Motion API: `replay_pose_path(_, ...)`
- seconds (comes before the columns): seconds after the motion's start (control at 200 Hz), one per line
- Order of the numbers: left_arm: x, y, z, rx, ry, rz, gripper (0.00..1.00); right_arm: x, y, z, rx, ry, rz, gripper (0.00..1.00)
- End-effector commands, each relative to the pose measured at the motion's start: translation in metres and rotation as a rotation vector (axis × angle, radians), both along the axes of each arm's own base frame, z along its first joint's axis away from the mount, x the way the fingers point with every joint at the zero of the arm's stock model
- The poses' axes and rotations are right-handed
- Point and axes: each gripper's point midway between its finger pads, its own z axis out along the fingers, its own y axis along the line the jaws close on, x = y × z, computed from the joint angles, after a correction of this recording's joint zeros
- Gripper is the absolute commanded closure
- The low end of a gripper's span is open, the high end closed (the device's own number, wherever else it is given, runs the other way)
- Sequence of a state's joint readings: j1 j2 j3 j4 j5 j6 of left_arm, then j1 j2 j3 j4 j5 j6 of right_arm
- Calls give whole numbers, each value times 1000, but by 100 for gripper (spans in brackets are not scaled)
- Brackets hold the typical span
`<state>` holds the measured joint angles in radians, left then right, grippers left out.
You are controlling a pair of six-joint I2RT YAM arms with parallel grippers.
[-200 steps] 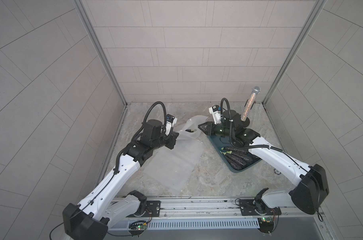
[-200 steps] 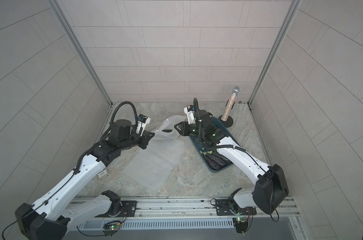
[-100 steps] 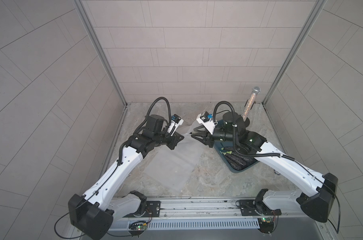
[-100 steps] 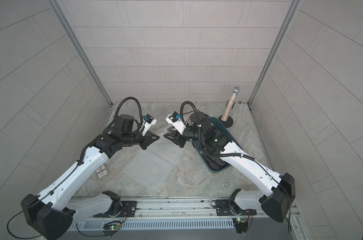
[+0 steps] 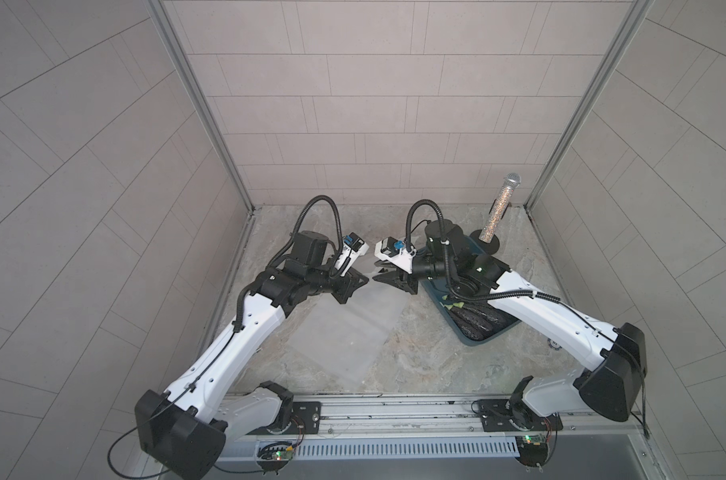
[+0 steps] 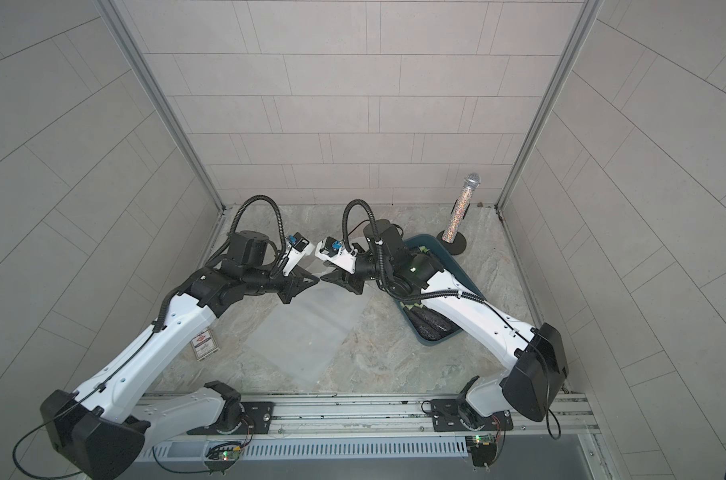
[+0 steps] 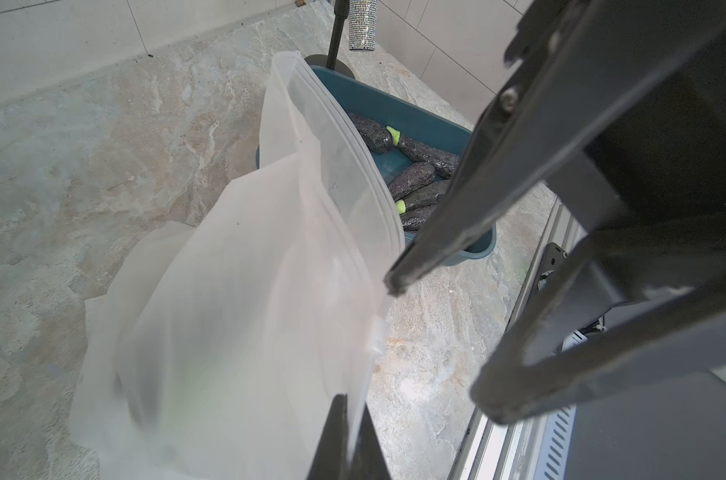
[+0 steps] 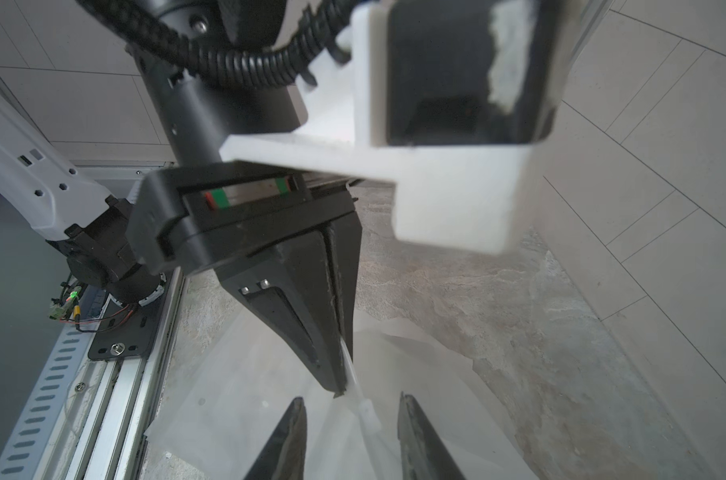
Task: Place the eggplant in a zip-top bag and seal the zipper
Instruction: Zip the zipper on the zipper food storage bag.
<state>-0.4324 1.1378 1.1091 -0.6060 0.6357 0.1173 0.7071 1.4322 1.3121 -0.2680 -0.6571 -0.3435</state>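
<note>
In both top views we are pinching the bag [image 5: 353,328] rim in the closed left gripper [image 5: 363,282]. The right gripper [image 5: 376,272] is hanging part-open, facing it. The eggplants [image 5: 481,322] are lying behind the right jaws in the bin [image 5: 475,343], but one is in the bag, so we judge that only sealing is left to do. Only the left wrist view is showing the bag's layers seemingly parted. Only the right wrist view is showing the zipper end [image 8: 367,411] between the right jaws, unclamped.
</note>
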Motion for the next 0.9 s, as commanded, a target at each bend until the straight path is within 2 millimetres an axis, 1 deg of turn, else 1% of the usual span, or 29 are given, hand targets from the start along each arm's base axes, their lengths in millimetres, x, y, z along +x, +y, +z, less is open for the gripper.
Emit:
replay_pose_path(0.0, -6, 1, 18, -17, -58, -29, 100, -5, 7, 3, -18, -43, 73, 63)
replay_pose_path(0.265, -10, 3, 22, -19, -72, -32, 100, -1, 11, -6, -53, -49, 83, 69)
replay_pose_path(0.36, -10, 4, 21, -15, -72, -29, 100, -1, 11, -7, -55, -50, 82, 76)
replay_pose_path(0.64, -8, 6, 21, -4, -78, -12, 100, -3, 9, -7, -62, -52, 85, 91)
replay_pose_path(0.75, -1, 12, 19, 21, -85, 38, 100, -3, 8, -8, -68, -52, 78, 95)
replay_pose_path(0.896, 13, 24, 15, 69, -102, 135, 100, -2, 1, -9, -88, -65, 46, 96)
